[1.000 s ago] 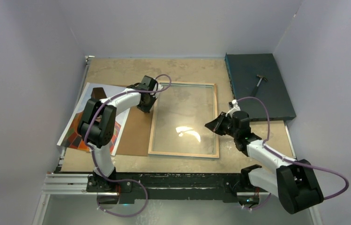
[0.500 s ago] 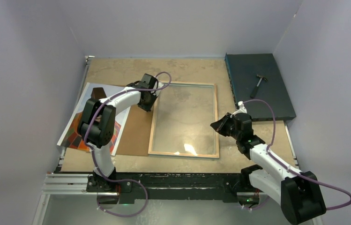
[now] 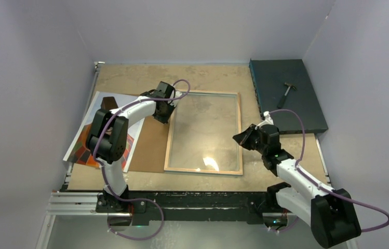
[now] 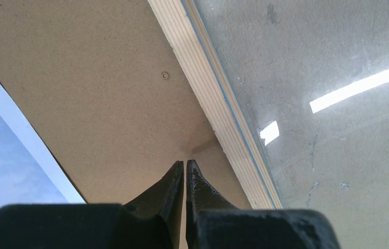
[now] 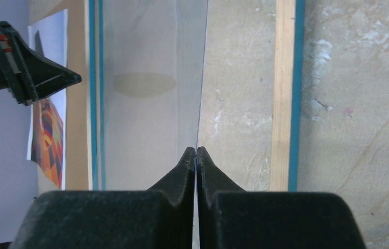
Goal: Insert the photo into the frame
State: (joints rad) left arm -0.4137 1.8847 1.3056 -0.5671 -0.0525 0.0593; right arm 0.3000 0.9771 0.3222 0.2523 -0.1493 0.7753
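**Q:** Top view, quick: where's everything?
**A:** The frame point(image 3: 204, 169) lies pale-wood side up in the middle of the tabletop point(image 3: 202, 78), with glass in it and nothing on the glass. The photo point(image 3: 81, 149) is off to the left, picture up, its right edge against the brown backing board point(image 3: 148, 150). My left arm crosses it. My left tool point(image 3: 162, 118) is by the frame's left rail and my right tool point(image 3: 238, 138) by its right rail.

**Q:** Left wrist?
**A:** Tool pinched to a slit, holding nothing, over the board just beside the rail.

**Q:** Right wrist?
**A:** Tool closed over the glass. A thin line runs up from the tips. It could be a pane edge or a reflection, I can't tell.

**Q:** Step?
**A:** I'd say the frame's ready and the photo isn't fetched yet. Next, my left tool opens, catches a photo edge, draws it clear of the board and lays it face-down on the glass.
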